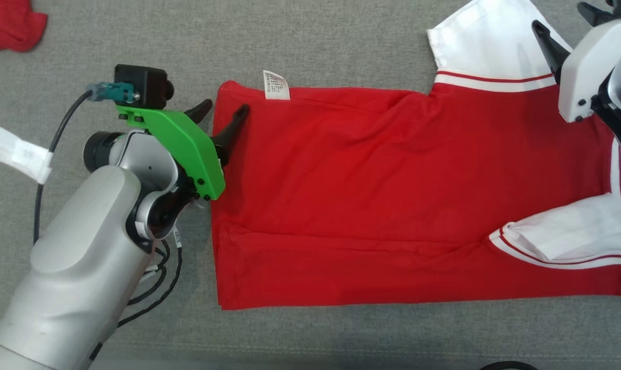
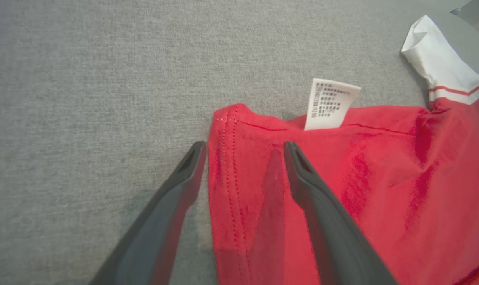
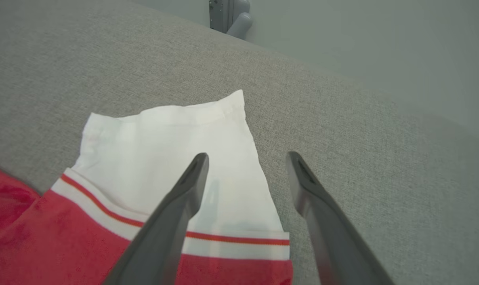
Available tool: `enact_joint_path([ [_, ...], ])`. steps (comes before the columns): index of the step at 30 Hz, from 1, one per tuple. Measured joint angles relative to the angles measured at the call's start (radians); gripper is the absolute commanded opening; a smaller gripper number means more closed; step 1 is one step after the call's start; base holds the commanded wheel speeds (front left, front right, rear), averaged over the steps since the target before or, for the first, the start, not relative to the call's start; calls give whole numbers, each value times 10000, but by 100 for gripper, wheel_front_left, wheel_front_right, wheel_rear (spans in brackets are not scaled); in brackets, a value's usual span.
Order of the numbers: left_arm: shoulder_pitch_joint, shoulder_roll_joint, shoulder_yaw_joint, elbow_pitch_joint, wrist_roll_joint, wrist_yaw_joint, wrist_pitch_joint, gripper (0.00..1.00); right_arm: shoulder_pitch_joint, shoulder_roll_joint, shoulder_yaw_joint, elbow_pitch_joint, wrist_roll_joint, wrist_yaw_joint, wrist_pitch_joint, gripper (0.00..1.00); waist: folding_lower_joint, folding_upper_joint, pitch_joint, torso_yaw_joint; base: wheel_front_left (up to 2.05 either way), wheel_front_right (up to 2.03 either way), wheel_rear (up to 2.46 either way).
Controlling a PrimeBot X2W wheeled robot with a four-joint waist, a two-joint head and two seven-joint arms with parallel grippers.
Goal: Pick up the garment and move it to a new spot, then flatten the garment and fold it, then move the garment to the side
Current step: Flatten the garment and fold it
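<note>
The garment [image 1: 367, 195] is a red shirt with white sleeves, lying spread on the grey cloth surface with its hem to the left. My left gripper [image 1: 223, 110] hangs open over the hem's far corner. In the left wrist view, one finger of the left gripper [image 2: 244, 150] is over the red cloth [image 2: 382, 178] and the other over the grey surface, with a white care label [image 2: 330, 103] just beyond. My right gripper [image 1: 567, 25] is open above the far white sleeve [image 1: 490, 46]. In the right wrist view the right gripper [image 3: 248, 158] straddles the edge of that sleeve [image 3: 164, 150] and holds nothing.
Another red cloth [image 1: 7, 23] lies at the far left corner. A white strap [image 1: 12, 149] and black cables [image 1: 156, 277] run beside my left arm. The surface's front edge [image 1: 310, 354] is close to the garment. Beyond the far edge stands a grey fitting [image 3: 227, 14].
</note>
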Motion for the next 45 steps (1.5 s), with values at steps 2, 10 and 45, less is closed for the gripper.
enact_joint_path([
  [2, -275, -282, -165, 454, 10, -288, -12, 100, -507, 205, 309, 593, -230, 0, -232, 100, 0, 0, 228, 152, 0, 0, 0],
  [10, -976, -1009, -366, 1436, -33, -1126, -249, 100, -1820, 265, 669, 2579, -882, 0, -1035, 100, 0, 0, 812, 817, 0, 0, 0],
  [45, 698, -610, -1177, 1762, -759, -1714, -3346, 0, 1000, -349, 1634, 1793, 2418, 0, -4903, 0, -2, 0, -1474, 119, 0, 0, 0],
])
